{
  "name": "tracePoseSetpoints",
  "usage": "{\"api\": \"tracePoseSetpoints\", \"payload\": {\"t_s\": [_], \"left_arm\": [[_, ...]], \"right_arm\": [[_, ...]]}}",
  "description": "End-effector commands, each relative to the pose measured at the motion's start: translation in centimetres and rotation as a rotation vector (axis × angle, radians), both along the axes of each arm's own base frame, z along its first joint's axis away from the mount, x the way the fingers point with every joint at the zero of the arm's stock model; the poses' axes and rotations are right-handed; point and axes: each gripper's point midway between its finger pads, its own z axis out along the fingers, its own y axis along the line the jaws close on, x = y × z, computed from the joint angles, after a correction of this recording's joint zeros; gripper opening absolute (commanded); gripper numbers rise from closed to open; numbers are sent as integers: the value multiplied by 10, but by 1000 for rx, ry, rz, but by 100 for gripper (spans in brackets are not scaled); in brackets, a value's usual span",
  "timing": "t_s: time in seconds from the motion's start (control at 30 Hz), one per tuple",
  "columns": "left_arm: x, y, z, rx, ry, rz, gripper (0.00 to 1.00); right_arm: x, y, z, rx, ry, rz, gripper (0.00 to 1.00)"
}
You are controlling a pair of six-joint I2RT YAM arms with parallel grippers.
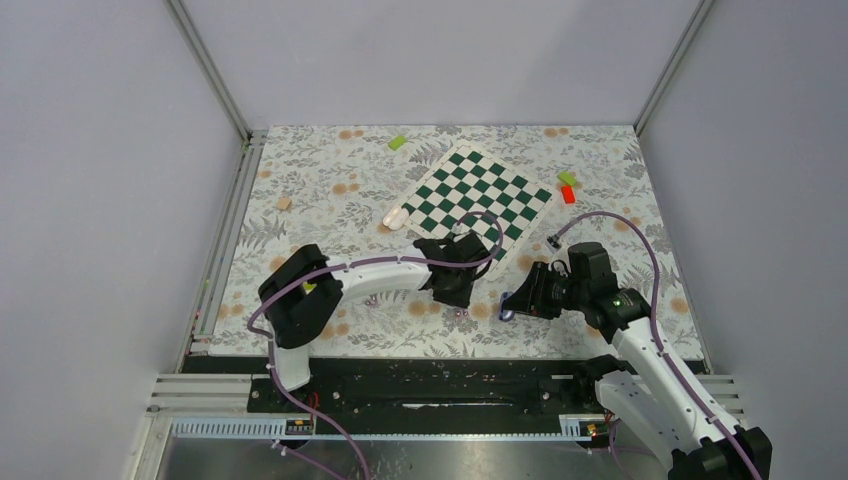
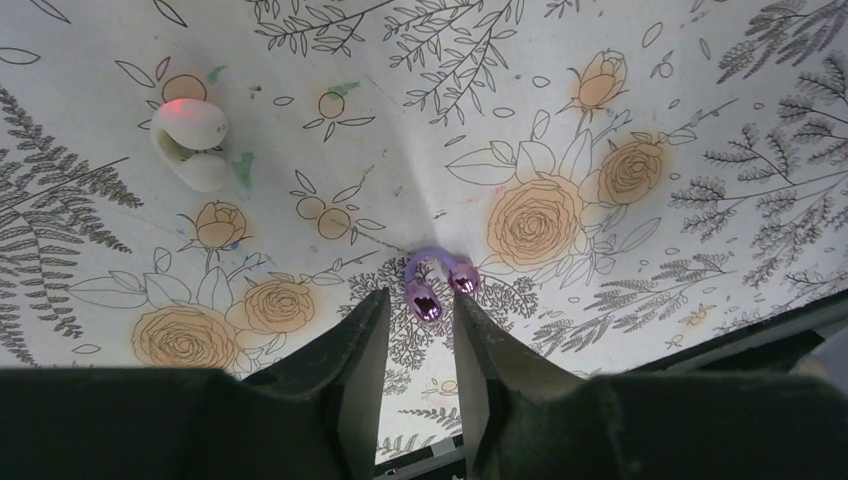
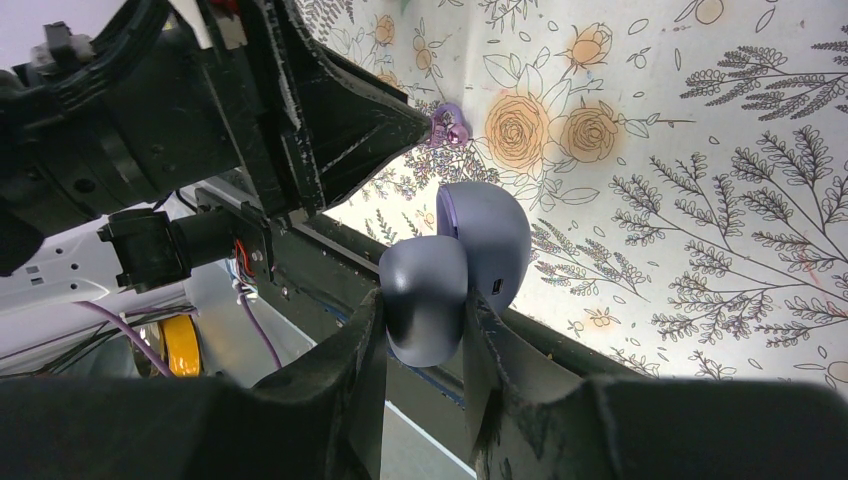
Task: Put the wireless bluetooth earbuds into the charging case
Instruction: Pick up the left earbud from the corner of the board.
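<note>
Well, nothing is inside yet.
My right fingers (image 3: 350, 370) hold the open charging case (image 3: 490, 240); left fingers (image 2: 365, 350), narrow, straddle a purple earbud (image 2: 430, 296) at twelve o'clock. Pinching? I can't tell.

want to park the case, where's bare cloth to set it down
Bare cloth: right side, between the red block and the right wall; far left, between the tan block and back green block. Crowded: front centre, where the left gripper, purple earbud and right gripper with the case meet.

top view: left gripper (image 1: 458, 300) tips hidden beneath own wrist, near front edge of surface (image 1: 400, 335) | charging case (image 1: 507, 305) reduced to bluish sliver behind right gripper (image 1: 512, 303) | right wrist: case base buried between fingers (image 3: 365, 380)
</note>
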Motion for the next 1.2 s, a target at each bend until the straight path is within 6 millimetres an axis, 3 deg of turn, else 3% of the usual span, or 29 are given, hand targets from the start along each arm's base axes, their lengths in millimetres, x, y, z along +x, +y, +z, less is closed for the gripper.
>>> {"api": "tracePoseSetpoints", "payload": {"t_s": [0.0, 0.3, 0.93, 1.17], "left_arm": [[3, -8, 3, 5, -6, 10, 29], [-1, -9, -4, 32, 14, -12, 24], [-3, -5, -8, 72, 14, -14, 30], [-2, -3, -8, 75, 6, -6, 20]], "right_arm": [[8, 3, 20, 21, -54, 7, 0], [9, 4, 20, 21, -54, 12, 0], [10, 4, 18, 13, -52, 16, 0], [10, 3, 18, 12, -50, 13, 0]]}}
